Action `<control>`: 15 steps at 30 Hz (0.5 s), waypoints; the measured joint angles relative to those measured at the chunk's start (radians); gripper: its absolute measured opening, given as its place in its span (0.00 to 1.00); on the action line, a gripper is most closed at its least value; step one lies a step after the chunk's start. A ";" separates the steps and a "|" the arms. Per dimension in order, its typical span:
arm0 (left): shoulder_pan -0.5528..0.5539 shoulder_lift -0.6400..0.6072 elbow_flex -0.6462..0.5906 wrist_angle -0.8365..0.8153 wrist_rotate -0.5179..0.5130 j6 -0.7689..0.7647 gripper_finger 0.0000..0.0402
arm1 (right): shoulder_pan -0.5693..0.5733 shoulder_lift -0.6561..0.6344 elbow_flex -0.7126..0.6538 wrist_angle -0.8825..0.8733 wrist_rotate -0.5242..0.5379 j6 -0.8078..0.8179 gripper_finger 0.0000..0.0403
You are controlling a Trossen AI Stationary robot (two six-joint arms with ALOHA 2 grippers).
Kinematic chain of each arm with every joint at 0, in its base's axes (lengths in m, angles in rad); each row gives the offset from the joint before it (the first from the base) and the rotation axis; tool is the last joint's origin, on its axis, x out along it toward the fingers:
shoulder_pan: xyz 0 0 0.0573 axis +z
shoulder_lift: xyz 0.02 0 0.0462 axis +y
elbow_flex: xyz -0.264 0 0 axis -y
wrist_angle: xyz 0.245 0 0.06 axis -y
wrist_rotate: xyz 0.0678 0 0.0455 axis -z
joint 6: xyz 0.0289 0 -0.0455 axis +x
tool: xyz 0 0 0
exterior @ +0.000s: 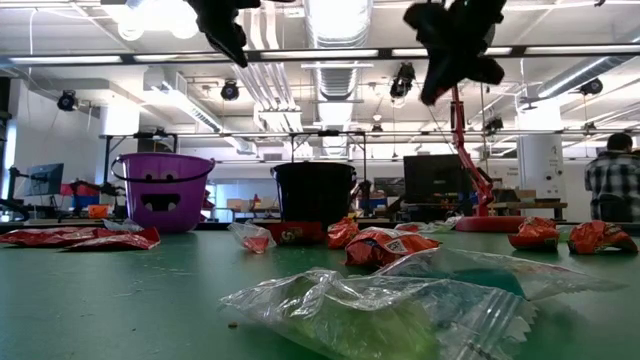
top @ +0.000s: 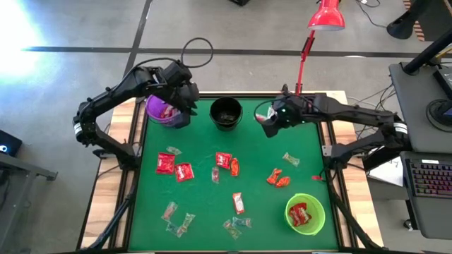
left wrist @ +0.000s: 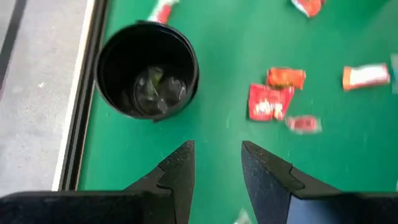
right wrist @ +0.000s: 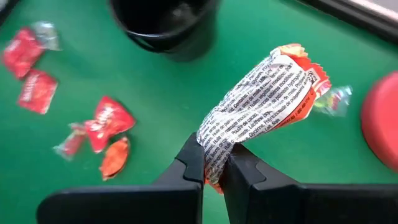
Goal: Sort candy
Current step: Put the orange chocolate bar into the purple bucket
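Many candy pieces lie loose on the green mat (top: 205,141): red packets (top: 165,164), orange ones (top: 277,178), and clear twisted ones (top: 176,224). My right gripper (top: 269,124) hangs above the mat to the right of the black bowl (top: 226,113), shut on a candy packet (right wrist: 267,87) that is white with print and has orange-red edges. My left gripper (left wrist: 217,165) is open and empty, high over the mat between the black bowl and the purple bowl (top: 166,111), which holds red candy. The black bowl (left wrist: 148,68) holds clear-wrapped sweets. My right gripper pinches one end of the packet (right wrist: 214,155) between its two fingers. The fingers slant down from the table's right side. The rest of the packet sticks out past the fingertips, crumpled, lifted clear of the mat.
A green bowl (top: 305,214) with red candy stands at the near right. A red lamp (top: 326,15) rises from its base (right wrist: 385,118) at the far right corner. Wooden table edges frame the mat. A person (exterior: 612,185) stands in the room behind.
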 joint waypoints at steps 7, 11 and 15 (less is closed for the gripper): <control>0.000 0.000 0.000 0.003 0.083 -0.149 0.28 | 0.041 -0.004 0.019 0.004 0.000 -0.063 0.04; -0.004 0.000 -0.003 0.021 0.207 -0.216 0.29 | 0.052 -0.003 0.019 0.020 -0.035 -0.136 0.04; -0.010 0.015 -0.013 0.045 0.253 -0.266 0.31 | 0.064 -0.003 0.022 0.037 -0.055 -0.183 0.04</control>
